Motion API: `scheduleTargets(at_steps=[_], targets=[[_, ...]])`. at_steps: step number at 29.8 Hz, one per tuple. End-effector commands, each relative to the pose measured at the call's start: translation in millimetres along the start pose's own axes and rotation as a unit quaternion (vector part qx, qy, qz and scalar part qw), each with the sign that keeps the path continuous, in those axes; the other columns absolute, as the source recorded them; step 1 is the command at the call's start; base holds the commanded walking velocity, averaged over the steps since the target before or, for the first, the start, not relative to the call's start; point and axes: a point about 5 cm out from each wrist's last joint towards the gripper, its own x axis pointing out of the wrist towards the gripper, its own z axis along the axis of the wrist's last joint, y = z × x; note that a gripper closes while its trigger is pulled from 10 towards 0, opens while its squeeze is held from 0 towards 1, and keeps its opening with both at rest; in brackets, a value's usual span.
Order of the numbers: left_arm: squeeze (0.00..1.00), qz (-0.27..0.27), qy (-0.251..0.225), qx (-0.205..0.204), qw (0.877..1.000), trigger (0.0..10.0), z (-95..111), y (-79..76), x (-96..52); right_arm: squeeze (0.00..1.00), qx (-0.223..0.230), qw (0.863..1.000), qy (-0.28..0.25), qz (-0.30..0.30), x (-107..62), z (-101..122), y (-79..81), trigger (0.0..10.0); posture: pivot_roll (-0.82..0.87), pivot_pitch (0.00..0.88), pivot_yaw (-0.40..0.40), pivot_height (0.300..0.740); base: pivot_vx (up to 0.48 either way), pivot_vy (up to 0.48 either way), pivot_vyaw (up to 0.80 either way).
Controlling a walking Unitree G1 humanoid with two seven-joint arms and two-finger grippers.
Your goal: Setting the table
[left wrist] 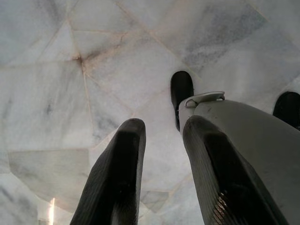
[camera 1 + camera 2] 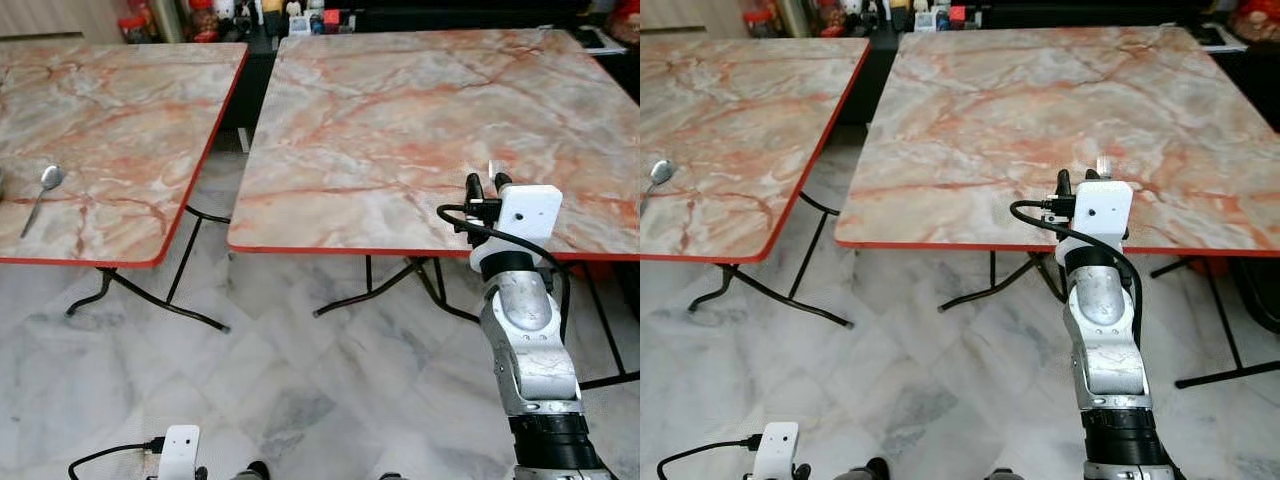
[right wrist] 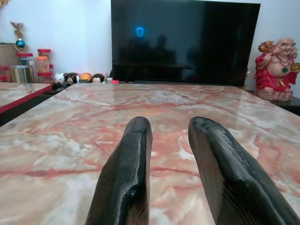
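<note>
A metal spoon (image 2: 45, 185) lies on the left marble table (image 2: 120, 110), close to its near edge. My right gripper (image 3: 171, 129) is raised over the near edge of the right marble table (image 2: 420, 120), just above the top and pointing toward its far side. Its fingers (image 2: 487, 185) stand open with nothing between them. The left arm hangs idle beside my leg, and its gripper (image 1: 161, 136) points down at the floor, open and holding nothing.
Both tables have red rims and black folding legs (image 2: 150, 295), with a narrow gap (image 2: 245, 100) between them. Beyond the right table stand a dark TV (image 3: 183, 40), a red figurine (image 3: 276, 65) and several jars (image 3: 42, 58). Marble floor tiles (image 2: 280, 390) lie below.
</note>
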Motion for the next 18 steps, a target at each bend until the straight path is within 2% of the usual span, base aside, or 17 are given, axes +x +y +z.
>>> scheduleTargets(at_steps=[1, 18], targets=[[0.0, 0.016, 0.015, 0.004, 1.0, 10.0, -7.1, 10.7, -1.7, 0.0, 0.002, 1.0, -0.008, 0.007, 0.7, 4.0, 4.9, 10.0, -0.05, 0.179, 0.035, 0.74, 0.247, 0.0, 0.0], [0.0, 0.014, 0.011, 0.005, 1.0, 10.0, -4.6, 11.7, -1.3, 0.0, 0.002, 1.0, -0.006, 0.009, 1.9, 3.9, 6.8, 10.0, -0.04, 0.174, 0.038, 0.74, 0.317, 0.0, 0.0]])
